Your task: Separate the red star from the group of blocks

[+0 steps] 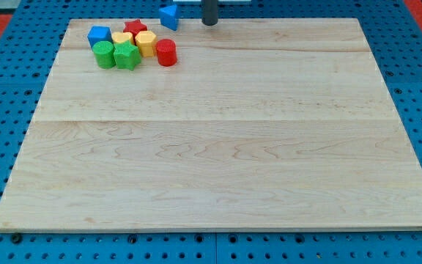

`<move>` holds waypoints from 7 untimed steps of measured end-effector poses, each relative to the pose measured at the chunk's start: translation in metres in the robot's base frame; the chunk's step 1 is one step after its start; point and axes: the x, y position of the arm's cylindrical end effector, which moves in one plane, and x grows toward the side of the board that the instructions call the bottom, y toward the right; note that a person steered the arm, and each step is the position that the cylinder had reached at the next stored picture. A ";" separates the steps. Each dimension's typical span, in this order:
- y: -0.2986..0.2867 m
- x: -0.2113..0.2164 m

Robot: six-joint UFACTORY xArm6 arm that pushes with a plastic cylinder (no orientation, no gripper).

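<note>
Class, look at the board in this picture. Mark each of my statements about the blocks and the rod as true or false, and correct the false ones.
1. The red star sits at the top of the cluster. True.
2. My tip touches the red star. False: it stands apart, to the view's right of the blue triangle.
3. The red cylinder is at the cluster's right edge. True.
4. The blocks lie at the view's bottom right. False: they lie at the top left of the wooden board.
</note>
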 end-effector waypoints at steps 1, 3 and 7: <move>-0.052 0.002; -0.086 0.053; -0.006 -0.001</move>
